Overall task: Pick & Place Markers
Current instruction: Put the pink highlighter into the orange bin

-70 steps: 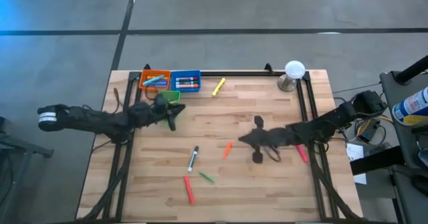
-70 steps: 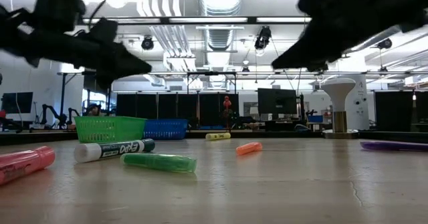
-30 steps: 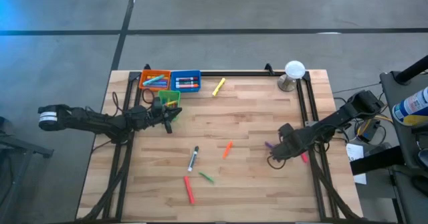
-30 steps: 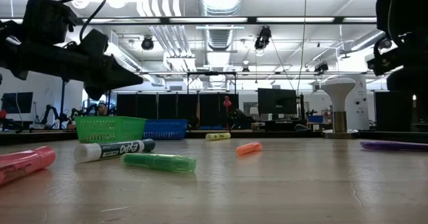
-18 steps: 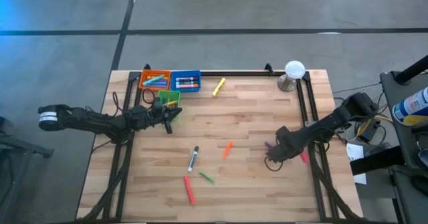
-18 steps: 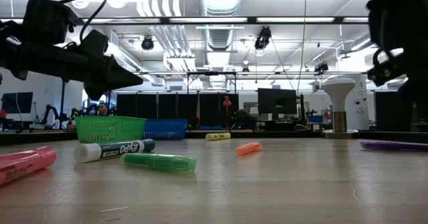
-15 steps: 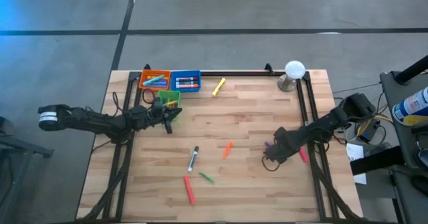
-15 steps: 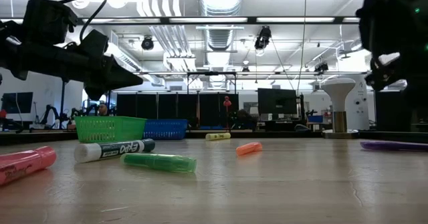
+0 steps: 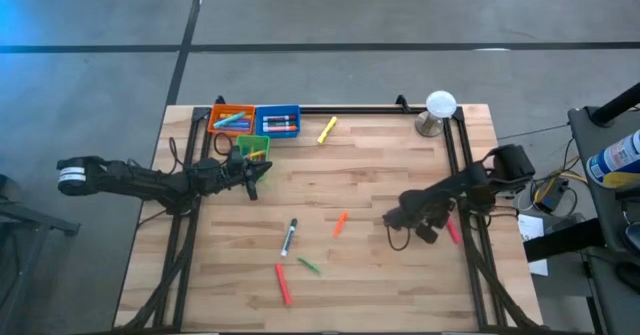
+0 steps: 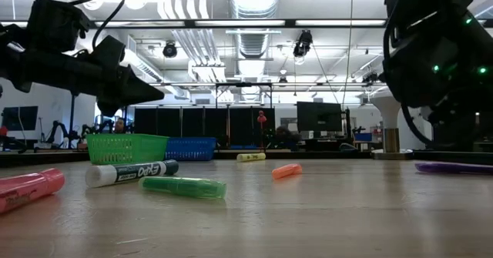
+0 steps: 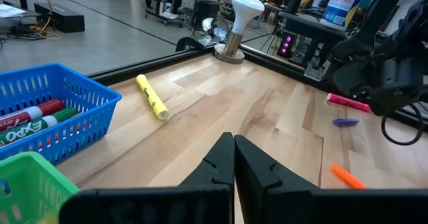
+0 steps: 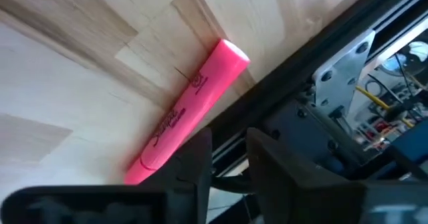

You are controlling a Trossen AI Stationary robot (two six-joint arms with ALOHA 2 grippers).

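Note:
Markers lie loose on the wooden table: a yellow one (image 9: 327, 130), a white-barrelled one (image 9: 289, 237), an orange one (image 9: 340, 223), a green one (image 9: 308, 265), a red one (image 9: 283, 283) and a pink one (image 12: 190, 114) beside the right rail. A purple marker (image 11: 346, 122) lies near the pink one. My right gripper (image 12: 229, 158) is open, tipped down just short of the pink marker, with nothing between its fingers. My left gripper (image 11: 233, 160) is shut and empty, level above the table next to the green bin (image 9: 252, 147).
An orange bin (image 9: 231, 120) and a blue bin (image 9: 278, 121) with markers in them stand at the far left. A white mushroom-shaped stand (image 9: 440, 110) is at the far right corner. Black rails (image 9: 455, 165) run along the table's sides.
My right arm has folded and sunk toward the table. Its hand has tipped down and rolled above the pink and purple markers near the right rail. In the high view it now covers the purple marker. No marker has moved.

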